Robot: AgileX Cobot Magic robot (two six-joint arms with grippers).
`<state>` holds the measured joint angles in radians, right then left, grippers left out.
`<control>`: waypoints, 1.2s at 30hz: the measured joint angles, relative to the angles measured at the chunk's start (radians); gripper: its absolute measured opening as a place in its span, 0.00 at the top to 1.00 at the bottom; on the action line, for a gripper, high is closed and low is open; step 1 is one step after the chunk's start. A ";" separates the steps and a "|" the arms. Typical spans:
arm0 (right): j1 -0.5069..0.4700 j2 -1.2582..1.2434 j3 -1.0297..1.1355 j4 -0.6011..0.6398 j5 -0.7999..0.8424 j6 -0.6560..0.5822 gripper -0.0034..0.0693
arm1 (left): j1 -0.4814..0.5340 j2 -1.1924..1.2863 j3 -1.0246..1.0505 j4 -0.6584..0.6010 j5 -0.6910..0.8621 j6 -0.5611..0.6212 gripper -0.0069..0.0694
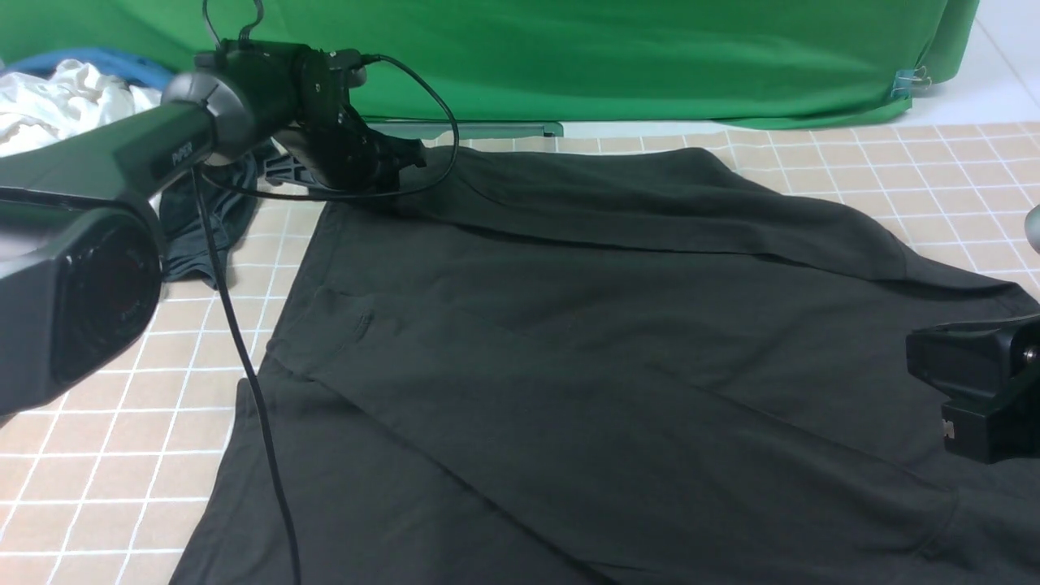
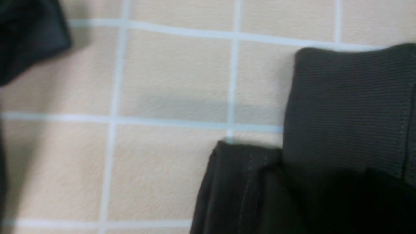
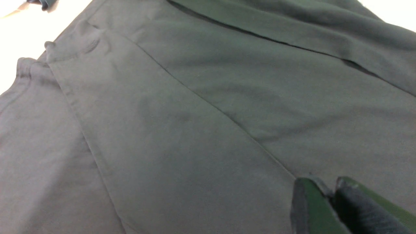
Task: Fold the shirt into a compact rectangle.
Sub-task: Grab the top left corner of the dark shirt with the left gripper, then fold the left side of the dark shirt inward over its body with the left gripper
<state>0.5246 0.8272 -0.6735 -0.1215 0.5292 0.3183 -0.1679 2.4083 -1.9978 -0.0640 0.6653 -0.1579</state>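
Note:
The black shirt [image 1: 617,325] lies spread over the tiled table, with one long edge folded in along its far side. My left gripper [image 1: 404,154] reaches down to the shirt's far left corner. The left wrist view shows the ribbed collar [image 2: 347,107] and a stitched hem [image 2: 240,188] on the tiles, and the jaws are lost in dark fabric. My right gripper [image 3: 325,187] hovers well above the shirt [image 3: 195,113] near a seam, its fingers close together with nothing visible between them. Its fingers show at the right edge of the front view.
A smaller dark grey garment [image 1: 207,211] lies left of the shirt, beside white clothes [image 1: 57,106] and a blue one [image 1: 106,58]. A green backdrop [image 1: 569,57] hangs behind the table. The left arm's cable [image 1: 244,357] trails down over the tiles.

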 joint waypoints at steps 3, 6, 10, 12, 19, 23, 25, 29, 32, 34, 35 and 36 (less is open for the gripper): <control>0.000 0.000 0.000 0.000 0.001 0.000 0.76 | 0.000 0.000 0.000 -0.017 -0.002 0.018 0.82; 0.000 0.000 0.000 0.000 0.003 0.000 0.76 | 0.000 -0.003 0.000 -0.023 0.019 0.026 0.84; 0.000 0.000 0.000 0.000 0.003 0.000 0.76 | 0.000 -0.043 0.000 -0.023 0.090 0.030 0.84; 0.000 0.000 0.000 0.000 0.003 0.000 0.76 | 0.000 -0.080 0.000 -0.023 0.123 0.039 0.84; 0.000 0.000 0.000 0.000 0.003 0.000 0.76 | -0.001 -0.240 0.000 -0.025 0.276 0.106 0.84; 0.000 0.000 0.000 0.000 0.003 0.000 0.76 | -0.001 -0.289 0.000 -0.025 0.390 0.109 0.84; 0.000 0.000 0.000 0.000 0.003 0.000 0.76 | -0.001 -0.309 0.000 -0.025 0.449 0.109 0.84; 0.000 0.000 0.000 0.000 0.003 0.000 0.75 | -0.007 -0.359 0.033 -0.024 0.531 0.109 0.84; 0.000 0.000 0.000 0.000 0.003 -0.001 0.74 | -0.024 -0.413 0.107 -0.017 0.542 0.105 0.84; 0.000 0.000 0.000 0.000 0.003 -0.001 0.73 | -0.038 -0.452 0.172 -0.009 0.542 0.095 0.84; 0.000 0.000 0.000 0.000 0.003 -0.001 0.73 | -0.048 -0.478 0.216 0.001 0.540 0.084 0.84; 0.000 0.000 0.000 0.000 0.003 -0.004 0.73 | -0.061 -0.514 0.283 0.018 0.528 0.062 0.84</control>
<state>0.5246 0.8272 -0.6735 -0.1215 0.5326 0.3142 -0.2286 1.8940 -1.7145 -0.0455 1.1933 -0.0961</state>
